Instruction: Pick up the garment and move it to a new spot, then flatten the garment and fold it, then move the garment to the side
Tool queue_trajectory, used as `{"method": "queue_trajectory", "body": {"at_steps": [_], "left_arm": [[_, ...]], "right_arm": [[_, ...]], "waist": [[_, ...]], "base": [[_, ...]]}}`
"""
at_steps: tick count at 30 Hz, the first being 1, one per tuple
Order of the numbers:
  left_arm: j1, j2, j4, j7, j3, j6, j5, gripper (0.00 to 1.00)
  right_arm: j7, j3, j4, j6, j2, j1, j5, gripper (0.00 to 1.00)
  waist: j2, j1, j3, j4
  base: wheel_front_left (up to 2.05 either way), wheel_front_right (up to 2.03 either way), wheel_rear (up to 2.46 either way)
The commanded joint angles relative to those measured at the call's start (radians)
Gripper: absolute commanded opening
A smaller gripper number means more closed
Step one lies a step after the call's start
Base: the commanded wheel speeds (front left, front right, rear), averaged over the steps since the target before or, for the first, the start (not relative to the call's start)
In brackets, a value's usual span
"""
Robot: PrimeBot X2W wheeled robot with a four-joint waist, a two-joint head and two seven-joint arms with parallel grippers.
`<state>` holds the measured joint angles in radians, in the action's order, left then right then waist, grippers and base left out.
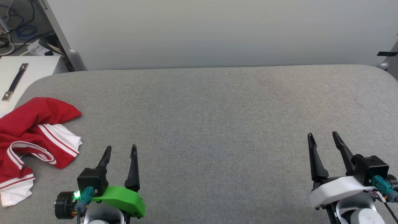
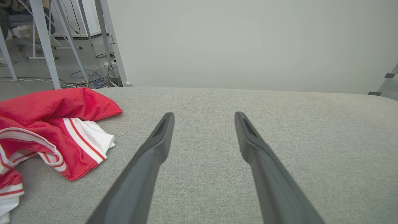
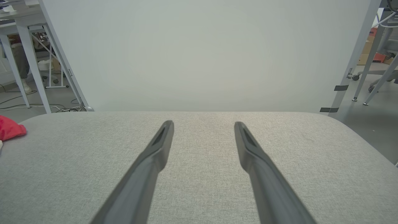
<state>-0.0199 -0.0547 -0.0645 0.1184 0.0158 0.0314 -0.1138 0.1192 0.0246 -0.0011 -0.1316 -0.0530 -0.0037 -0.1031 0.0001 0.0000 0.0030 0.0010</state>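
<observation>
The garment [image 1: 34, 137], red with white sleeves and red-and-white striped trim, lies crumpled at the left edge of the grey padded table [image 1: 217, 124]. In the left wrist view the garment [image 2: 53, 124] sits to the left of my fingers, and a red corner of the garment [image 3: 9, 130] shows at the far left of the right wrist view. My left gripper [image 1: 121, 150] hovers open just right of the garment, nothing between its fingers. My right gripper [image 1: 323, 137] stands open at the lower right, far from the cloth, also holding nothing.
A pale wall panel [image 1: 217, 31] rises behind the table's far edge. A white cabinet with a metal handle [image 1: 15, 81] stands at the far left. Table legs and cables [image 2: 77, 62] stand on the floor beyond the left corner.
</observation>
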Motion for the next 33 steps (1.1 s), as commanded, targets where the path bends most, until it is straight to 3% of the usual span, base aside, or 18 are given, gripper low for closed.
{"method": "queue_trajectory", "body": {"at_steps": [1, 20, 33], "left_arm": [[-0.005, 0.002, -0.003, 0.012, 0.000, 0.005, -0.010, 1.00], [-0.004, 0.003, -0.030, 0.051, 0.011, 0.015, -0.038, 1.00], [0.002, 0.003, -0.051, 0.078, 0.015, 0.018, -0.062, 1.00]], "right_arm": [[0.013, 0.002, -0.002, 0.000, 0.001, -0.004, -0.011, 1.00], [0.052, 0.003, 0.009, 0.001, 0.002, -0.002, -0.030, 1.00], [0.078, -0.027, 0.035, 0.001, 0.002, -0.006, -0.005, 1.00]], "waist": [[-0.0001, 0.0000, 0.000, 0.001], [-0.0001, 0.0000, 0.008, 0.014], [-0.0001, 0.0000, 0.026, 0.110]], "base": [[0.00, 0.00, 0.00], [0.00, 0.00, 0.00], [0.00, 0.00, 0.00]]}}
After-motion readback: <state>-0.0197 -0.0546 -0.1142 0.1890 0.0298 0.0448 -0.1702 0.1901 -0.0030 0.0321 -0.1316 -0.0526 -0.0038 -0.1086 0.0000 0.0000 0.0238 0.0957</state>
